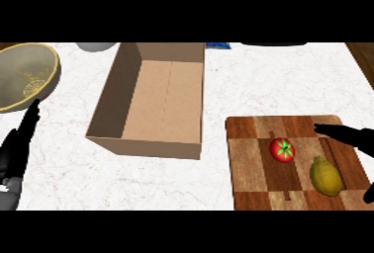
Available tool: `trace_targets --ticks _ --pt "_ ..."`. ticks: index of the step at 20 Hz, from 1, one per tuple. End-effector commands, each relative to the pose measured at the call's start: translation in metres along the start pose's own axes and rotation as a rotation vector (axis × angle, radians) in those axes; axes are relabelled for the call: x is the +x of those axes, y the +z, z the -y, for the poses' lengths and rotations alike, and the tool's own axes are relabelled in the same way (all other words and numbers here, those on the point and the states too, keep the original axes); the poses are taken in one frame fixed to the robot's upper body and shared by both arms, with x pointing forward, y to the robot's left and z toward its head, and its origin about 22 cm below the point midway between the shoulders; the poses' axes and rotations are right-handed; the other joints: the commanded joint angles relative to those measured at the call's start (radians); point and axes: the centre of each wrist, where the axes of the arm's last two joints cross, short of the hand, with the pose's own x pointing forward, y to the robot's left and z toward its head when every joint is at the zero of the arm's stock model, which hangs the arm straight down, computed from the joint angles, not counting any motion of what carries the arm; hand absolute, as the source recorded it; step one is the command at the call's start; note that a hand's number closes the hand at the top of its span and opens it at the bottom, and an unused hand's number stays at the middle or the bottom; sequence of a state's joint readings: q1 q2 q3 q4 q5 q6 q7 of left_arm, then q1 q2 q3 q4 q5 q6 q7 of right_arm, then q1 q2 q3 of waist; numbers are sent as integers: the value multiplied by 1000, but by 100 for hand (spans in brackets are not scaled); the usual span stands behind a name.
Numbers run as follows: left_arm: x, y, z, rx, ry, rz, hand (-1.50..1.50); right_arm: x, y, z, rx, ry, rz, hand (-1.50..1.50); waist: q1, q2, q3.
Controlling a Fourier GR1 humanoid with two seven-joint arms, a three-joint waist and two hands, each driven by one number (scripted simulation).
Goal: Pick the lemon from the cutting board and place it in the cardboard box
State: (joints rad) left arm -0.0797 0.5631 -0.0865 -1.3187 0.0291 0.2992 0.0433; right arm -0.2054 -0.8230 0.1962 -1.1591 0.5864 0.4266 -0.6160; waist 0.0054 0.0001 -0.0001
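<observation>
A yellow lemon (326, 176) lies on the wooden cutting board (252, 163) at the lower right, beside a red tomato (283, 149). My right hand (349, 135) reaches in from the right edge with straight fingers above the board, just up and right of the lemon and apart from it. The open cardboard box (151, 99) stands in the middle of the counter, left of the board, with nothing inside. My left hand (18, 148) rests open at the left edge, fingers pointing up.
A large round metal bowl (22, 74) sits at the upper left. A grey object (96, 46) and a blue item (217, 46) show at the far edge. White marble counter lies between box and board.
</observation>
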Motion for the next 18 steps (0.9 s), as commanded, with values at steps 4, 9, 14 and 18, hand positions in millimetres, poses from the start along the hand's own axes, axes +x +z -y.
trace_targets --ticks 4,9,14,18 --pt "3 -1 2 10 8 -6 0 15 -2 3 27 24 -12 -150 -7 -1 0" --pt "-8 -12 -7 11 0 -7 0 15 2 7 17 -9 42 -150 -8 0 0" --pt "9 -5 -2 4 -2 -9 0 31 -6 1 36 -14 111 -150 -6 -2 0" --pt "9 -1 11 12 -5 -7 0 34 10 -18 36 -16 163 -150 -13 -2 0"
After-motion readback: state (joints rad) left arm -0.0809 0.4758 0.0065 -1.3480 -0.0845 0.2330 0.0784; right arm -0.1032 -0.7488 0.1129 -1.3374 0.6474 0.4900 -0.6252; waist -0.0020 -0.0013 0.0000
